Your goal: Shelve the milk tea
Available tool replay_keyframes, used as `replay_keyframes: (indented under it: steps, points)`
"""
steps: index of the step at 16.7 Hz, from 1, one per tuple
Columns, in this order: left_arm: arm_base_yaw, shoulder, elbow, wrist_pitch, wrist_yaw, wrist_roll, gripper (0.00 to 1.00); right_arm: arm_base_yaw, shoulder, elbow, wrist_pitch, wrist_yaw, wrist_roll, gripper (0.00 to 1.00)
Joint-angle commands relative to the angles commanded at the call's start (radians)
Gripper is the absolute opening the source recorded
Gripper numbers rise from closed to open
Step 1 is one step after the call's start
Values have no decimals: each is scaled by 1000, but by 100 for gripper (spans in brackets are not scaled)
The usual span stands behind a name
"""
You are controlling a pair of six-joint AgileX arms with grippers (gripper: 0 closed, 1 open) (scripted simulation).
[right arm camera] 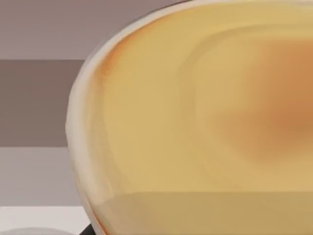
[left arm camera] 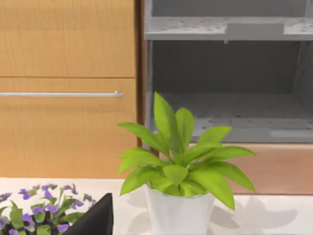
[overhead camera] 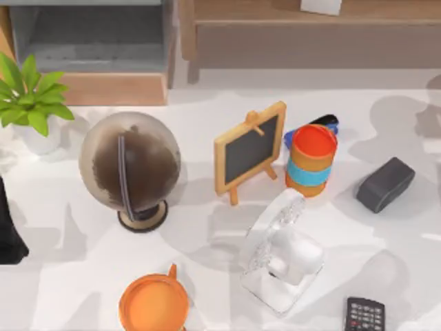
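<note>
The cup [overhead camera: 311, 160] is orange with a blue band; the globe [overhead camera: 129, 163] brown; the plant [overhead camera: 31, 98] green, potted white.

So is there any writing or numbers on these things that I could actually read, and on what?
No text can be read anywhere.
Small chalkboard: its dark face is blank.
Orange cup with the blue band: band shows no legible print.
Remote: has buttons, but their marks are too small to read.
White card on the shelf: nothing legible.
Globe: dark patches, no readable names.
</note>
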Motion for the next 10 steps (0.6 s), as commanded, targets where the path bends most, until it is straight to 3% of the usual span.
replay_keyframes:
  steps: [7,10]
  points:
    - [0,0,0,0,0,0,100,0,0,0,0,0,0,2]
    - [0,0,0,0,0,0,100,0,0,0,0,0,0,0]
